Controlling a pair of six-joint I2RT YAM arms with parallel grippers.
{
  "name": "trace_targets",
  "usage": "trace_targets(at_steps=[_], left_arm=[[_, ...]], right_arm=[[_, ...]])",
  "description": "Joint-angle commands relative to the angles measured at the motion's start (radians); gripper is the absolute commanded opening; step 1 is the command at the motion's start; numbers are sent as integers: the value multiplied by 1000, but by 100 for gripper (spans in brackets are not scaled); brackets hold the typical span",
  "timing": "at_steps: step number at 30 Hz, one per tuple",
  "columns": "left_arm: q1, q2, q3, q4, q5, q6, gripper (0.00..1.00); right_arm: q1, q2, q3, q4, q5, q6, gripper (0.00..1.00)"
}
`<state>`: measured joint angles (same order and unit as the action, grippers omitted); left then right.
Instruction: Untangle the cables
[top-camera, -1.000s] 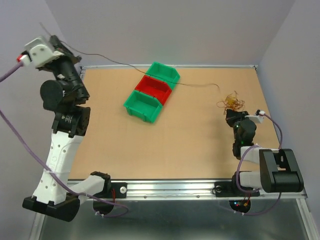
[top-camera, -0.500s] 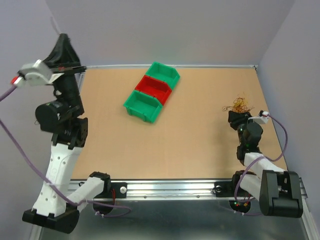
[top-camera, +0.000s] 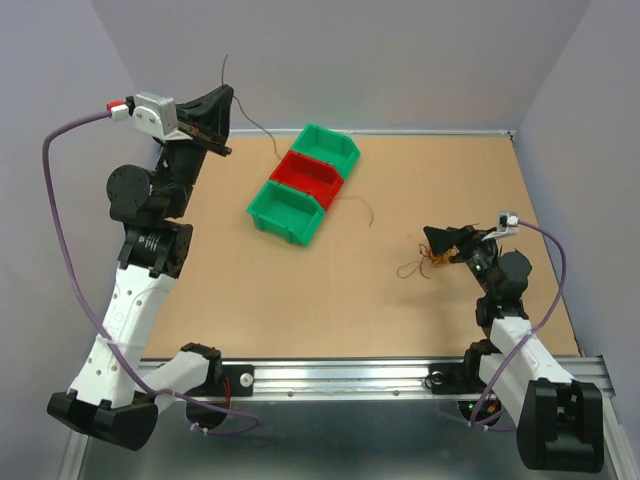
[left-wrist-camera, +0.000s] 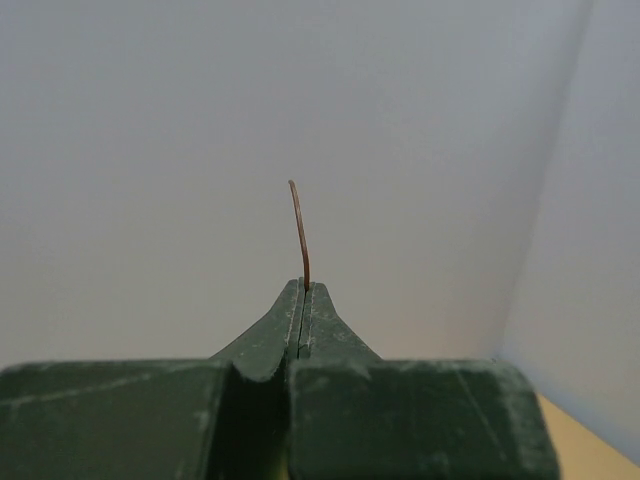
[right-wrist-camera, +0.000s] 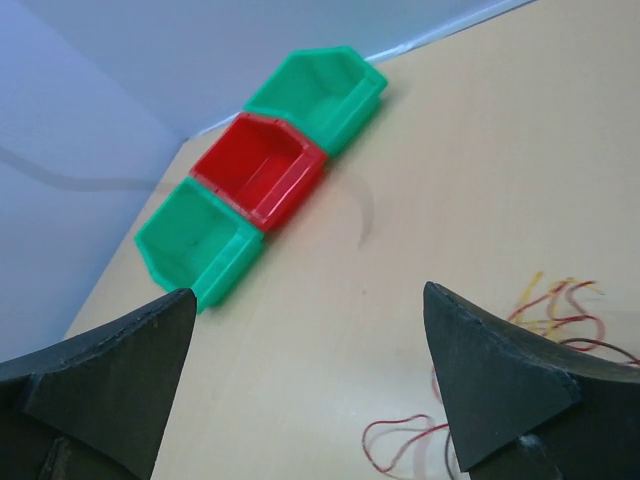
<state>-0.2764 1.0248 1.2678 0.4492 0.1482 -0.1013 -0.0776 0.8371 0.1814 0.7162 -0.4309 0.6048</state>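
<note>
My left gripper (top-camera: 222, 106) is raised over the table's far left corner, shut on one thin dark brown cable (left-wrist-camera: 299, 222) whose short end sticks up past the fingertips. The rest of that cable trails down across the bins, and its free end (top-camera: 366, 212) lies curved on the table. My right gripper (top-camera: 432, 243) stands wide open just above the table at the right, nothing between its fingers (right-wrist-camera: 120, 365). A small tangle of red and orange-yellow cables (right-wrist-camera: 558, 308) lies on the table beside and under its right finger, with a red loop (top-camera: 408, 270) spread to the left.
Three joined bins stand diagonally at the back middle: a green bin (top-camera: 329, 146), a red bin (top-camera: 308, 176) and a green bin (top-camera: 287, 210). Grey walls close the back and sides. Thick purple cables (top-camera: 68, 262) hang off each arm.
My right gripper has opened and moved left, and the tangle now lies further left. My left arm has swung right with the dark cable, whose far end has come free of the tangle.
</note>
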Motion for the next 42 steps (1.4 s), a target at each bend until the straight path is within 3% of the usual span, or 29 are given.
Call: trace_targets(at_steps=[1,6,10,15,21,34,36,42], left_arm=[[-61,-66,33,-21,215,-84,0],[-197,-92,-120,26,369,-117,0],[-264,0,-159,46,444,-100,0],[-314,93,-198,91,430,-83,0],[-333,40,-314,206,331,-60,0],[-333,-63,-357,215,226,-54,0],[-333,-65,-357,217,228,-60,0],[-333,-51,-347,200,226,-64,0]], right_arm=[[65,-6,26,103,-176,-39,99],[234,31,93,154,-197,-128,98],[340,65,147,187,-196,-197,99],[443,204,251,158,-264,-368,98],[594,498,394,173,-241,-488,95],[662,688,503,155,-54,-566,86],[662,709,515,152,-49,-573,78],[665,770,561,160,-98,-576,72]])
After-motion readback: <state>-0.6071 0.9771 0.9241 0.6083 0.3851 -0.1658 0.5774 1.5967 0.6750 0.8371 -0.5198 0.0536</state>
